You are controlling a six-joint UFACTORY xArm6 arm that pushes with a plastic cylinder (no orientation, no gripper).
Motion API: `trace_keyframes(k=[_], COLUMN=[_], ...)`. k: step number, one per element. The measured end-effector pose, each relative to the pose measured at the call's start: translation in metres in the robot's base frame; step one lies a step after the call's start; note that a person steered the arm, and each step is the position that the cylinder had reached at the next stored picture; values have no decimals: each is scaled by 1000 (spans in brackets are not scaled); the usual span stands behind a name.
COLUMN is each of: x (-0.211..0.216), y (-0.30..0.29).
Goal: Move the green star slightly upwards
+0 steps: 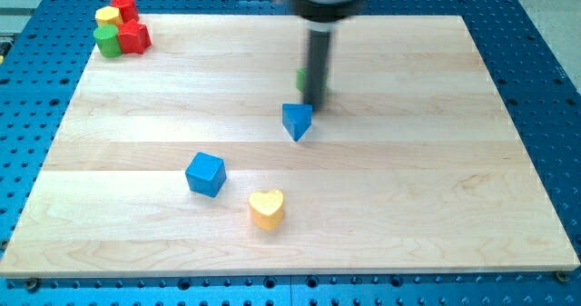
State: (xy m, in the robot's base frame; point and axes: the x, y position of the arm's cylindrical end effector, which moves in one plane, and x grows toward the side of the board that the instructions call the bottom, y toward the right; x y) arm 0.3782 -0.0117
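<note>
Eight blocks show on the board (436, 206), and I take them from the view's bottom upward. Nearest the bottom edge lies the yellow heart (267, 209), with the blue cube (205, 173) just up and to its left; the two sit near each other but apart, and well below where I am working, so neither should get in the way.

Further up, near the middle, is the blue triangle (297, 121). My tip (313, 103) comes down just above and to the right of it, close enough that I cannot tell whether they touch. Right behind the rod, a sliver of the green star (300, 78) peeks out on the rod's left side, and perhaps a little on its right; most of the block is hidden, so its star shape cannot be confirmed here. The tip seems to sit at the star's lower side, which is where a push toward the view's top would have to start, so I judge the placement deliberate. How far the star has gone I cannot say.

Farthest away, in the top left corner, four blocks huddle together: a red block (123, 6), a yellow block (108, 17), a green cylinder (108, 41) and a second red block (135, 37), touching or nearly so, out of the way.

I carry no pincer, only the bare rod, so nothing is clenched or released.
</note>
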Motion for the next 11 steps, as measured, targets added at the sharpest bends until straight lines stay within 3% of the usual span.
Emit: trace_keyframes(k=[1, 2, 3, 4, 5, 6, 7, 9, 10, 11], x=[-7, 33, 16, -29, -29, 13, 0, -36, -36, -45], y=[-73, 7, 53, -20, -98, -57, 6, -38, 32, 55])
